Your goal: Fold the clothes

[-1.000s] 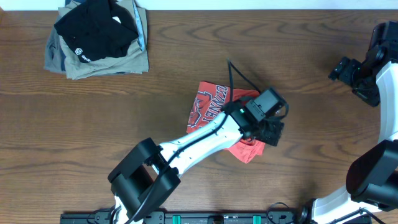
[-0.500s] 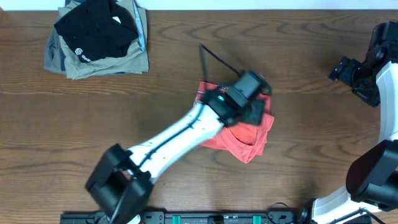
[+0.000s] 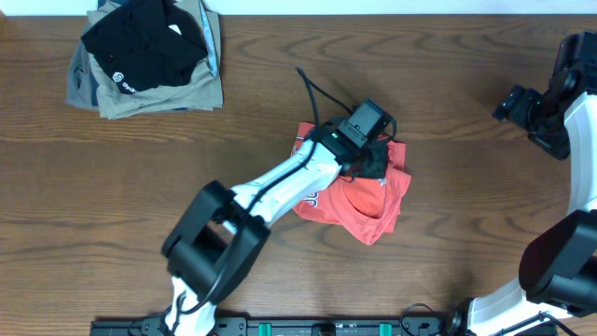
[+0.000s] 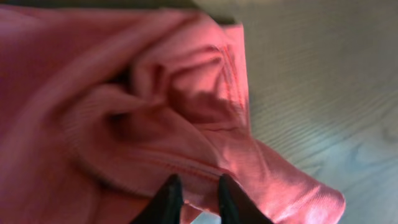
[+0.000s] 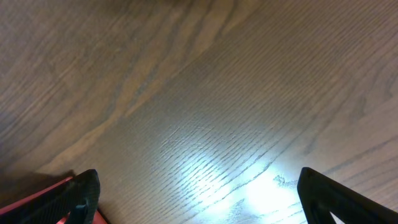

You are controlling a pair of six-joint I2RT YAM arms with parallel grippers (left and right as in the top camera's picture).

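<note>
Red-orange T-shirt (image 3: 371, 201) lies bunched near the middle of the table (image 3: 448, 233), with printed lettering showing at its left edge. I read the left tool (image 4: 194, 194) as nearly closed, above the shirt, holding nothing yet. The right tool (image 5: 196, 186) is spread wide over bare wood, well apart from the shirt. A black garment (image 3: 140, 42) sits on a khaki-grey garment (image 3: 159, 93) at the far-left corner.

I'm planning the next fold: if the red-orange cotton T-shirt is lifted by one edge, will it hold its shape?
Probably not: the red-orange cotton T-shirt lies in soft bunched folds, so it would likely drape limply. It looks light; the left gripper seems to hold nothing yet. On the smooth wooden table it may slide when pushed.
</note>
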